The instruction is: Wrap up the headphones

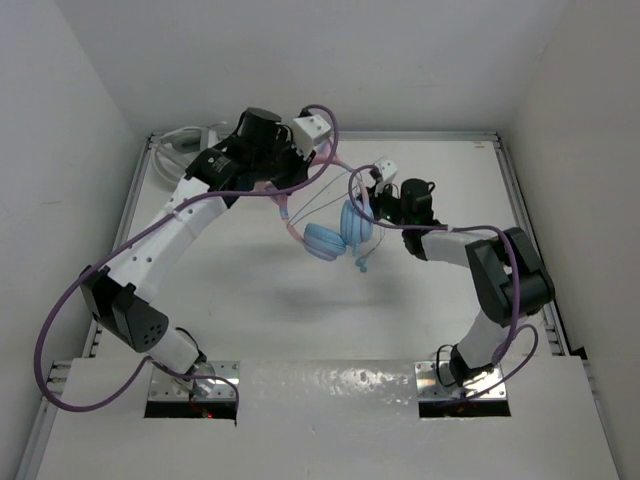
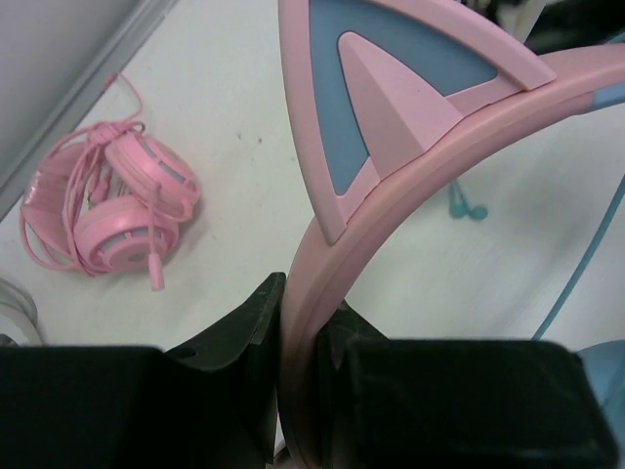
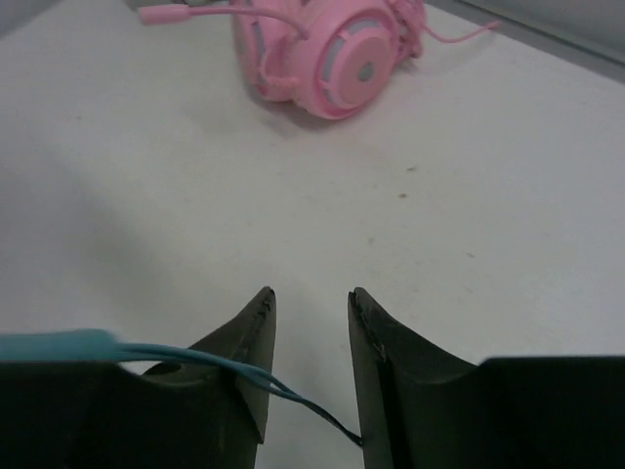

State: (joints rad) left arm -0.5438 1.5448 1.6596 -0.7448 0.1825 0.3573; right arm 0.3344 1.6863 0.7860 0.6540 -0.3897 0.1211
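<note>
So, the headphones (image 1: 355,222) are held up off the table (image 1: 230,290) by the left claw (image 2: 303,318), which is clamped tight on the pink headband (image 2: 430,137) right beside a cat ear. The blue cups (image 1: 322,242) are left dangling underneath, roughly midway between the two arms. A shadow is thrown on the table below them, so they look to be hanging free.

The right claw (image 3: 312,298) is seen with its fingers apart. The thin blue cable (image 3: 195,357) is strung across that gap low down, coming in over one finger and running to the inner face of the other. It doesn't look pinched, just draped through, though how much is actually touching can't be made out.

The bit that matters for the next move: the cable is laid crossways to the right claw's fingers, so it's lined up to be caught if they get closed. From above, it's stretched from the cups over toward the right claw. That arm is clearly the nearer one to the loose cable, while the headband end is covered by the left. Probably the winding is meant to be done by the right arm, with the left used as the anchor, but that's only a guess.

An all-pink pair (image 3: 332,54) is parked on the table further back, well apart from all this.
</note>
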